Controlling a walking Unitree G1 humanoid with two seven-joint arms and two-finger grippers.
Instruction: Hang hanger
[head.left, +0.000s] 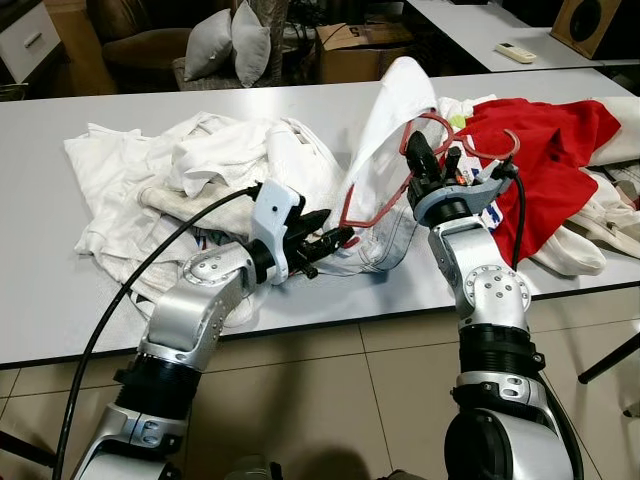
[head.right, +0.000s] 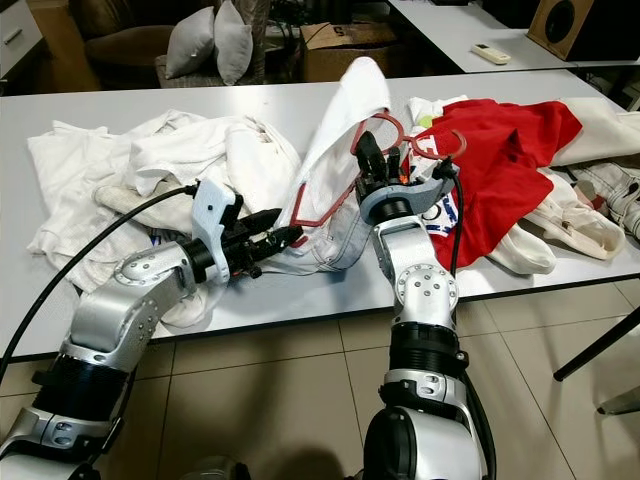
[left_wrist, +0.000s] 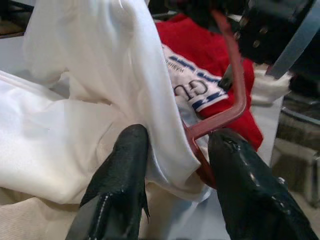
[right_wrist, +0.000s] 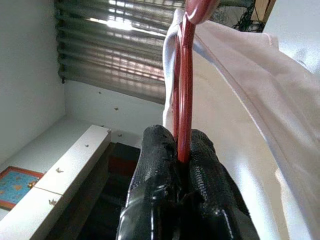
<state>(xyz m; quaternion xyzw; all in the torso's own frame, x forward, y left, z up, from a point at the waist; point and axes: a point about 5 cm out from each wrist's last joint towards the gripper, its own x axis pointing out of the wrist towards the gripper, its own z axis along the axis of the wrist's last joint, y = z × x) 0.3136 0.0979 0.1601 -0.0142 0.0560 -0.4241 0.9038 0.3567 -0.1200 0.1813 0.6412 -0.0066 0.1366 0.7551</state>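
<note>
my right gripper (head.left: 428, 158) pinches the red hanger (head.left: 400, 180) upright over the table (head.left: 40, 290); my left gripper (left_wrist: 172, 165), fingers spread, straddles its lower corner and the white shirt (head.left: 385, 110). i'd tug cloth gently, keeping the right clamp firm.

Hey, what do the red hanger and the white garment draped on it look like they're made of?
Red hanger: likely plastic, since it is a smooth, slightly glossy, thin moulded bar; coated wire is possible. White garment: soft woven fabric, probably cotton, matte, folding and creasing loosely. The right hand grips the hanger.
</note>
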